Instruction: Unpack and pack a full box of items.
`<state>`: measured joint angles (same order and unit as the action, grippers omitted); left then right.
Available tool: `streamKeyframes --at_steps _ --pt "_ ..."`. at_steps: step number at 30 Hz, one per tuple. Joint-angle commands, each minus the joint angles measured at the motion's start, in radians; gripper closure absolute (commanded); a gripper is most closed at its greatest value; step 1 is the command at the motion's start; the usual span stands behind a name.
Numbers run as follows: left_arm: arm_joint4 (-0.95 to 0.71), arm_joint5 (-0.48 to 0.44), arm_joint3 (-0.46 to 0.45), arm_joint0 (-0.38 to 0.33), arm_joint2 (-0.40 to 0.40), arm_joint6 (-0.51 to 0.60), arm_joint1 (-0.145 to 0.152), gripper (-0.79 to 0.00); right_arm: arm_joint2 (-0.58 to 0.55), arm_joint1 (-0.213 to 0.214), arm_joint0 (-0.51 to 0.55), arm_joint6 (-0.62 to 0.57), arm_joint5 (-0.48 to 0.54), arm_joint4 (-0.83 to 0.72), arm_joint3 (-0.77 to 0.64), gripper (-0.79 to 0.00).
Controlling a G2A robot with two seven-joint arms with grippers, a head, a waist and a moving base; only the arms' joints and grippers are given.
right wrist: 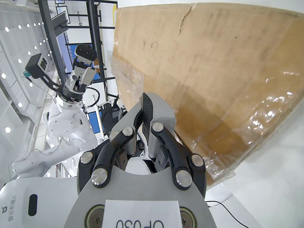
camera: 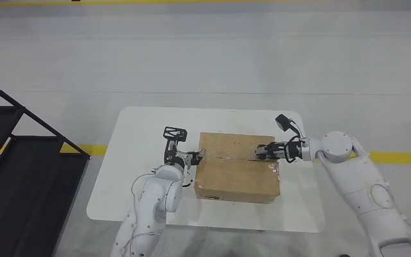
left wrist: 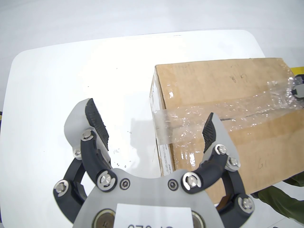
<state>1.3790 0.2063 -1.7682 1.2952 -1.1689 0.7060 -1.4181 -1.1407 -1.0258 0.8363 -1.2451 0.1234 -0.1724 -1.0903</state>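
White table [camera: 138,138] — box [camera: 232,183] lies between left jaws and right jaws.

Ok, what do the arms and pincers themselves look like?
The left arm and right arm have glossy white shells. The left pincer and right pincer share silver plates, black curved links, black ribbed pads and a white printed label at the base.

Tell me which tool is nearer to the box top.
Right. The right tool is over the box, at its tape; the left tool is beside its end.
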Motion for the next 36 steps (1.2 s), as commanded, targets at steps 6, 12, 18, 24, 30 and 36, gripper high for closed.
streamKeyframes --at_steps 6,12,18,24,30,36 --pt "0.0 0.0 0.0 0.0 0.0 0.0 0.0 -0.785 -0.084 0.036 0.104 0.016 -0.042 0.062 -0.147 0.0" --pt "0.0 0.0 0.0 0.0 0.0 0.0 0.0 -0.785 -0.138 0.054 0.158 0.027 -0.057 0.062 -0.176 0.0" --pt "0.0 0.0 0.0 0.0 0.0 0.0 0.0 0.0 -0.176 0.066 0.186 0.03 -0.056 0.054 -0.178 0.0" --pt "0.0 0.0 0.0 0.0 0.0 0.0 0.0 0.0 -0.173 0.069 0.197 0.035 -0.056 0.055 -0.176 0.0" --pt "0.0 0.0 0.0 0.0 0.0 0.0 0.0 0.0 -0.154 0.068 0.194 0.045 -0.053 0.06 -0.162 0.0" --pt "-0.034 -0.05 -0.004 0.015 0.005 -0.018 0.001 0.0 -0.144 0.068 0.191 0.052 -0.053 0.061 -0.151 0.0"
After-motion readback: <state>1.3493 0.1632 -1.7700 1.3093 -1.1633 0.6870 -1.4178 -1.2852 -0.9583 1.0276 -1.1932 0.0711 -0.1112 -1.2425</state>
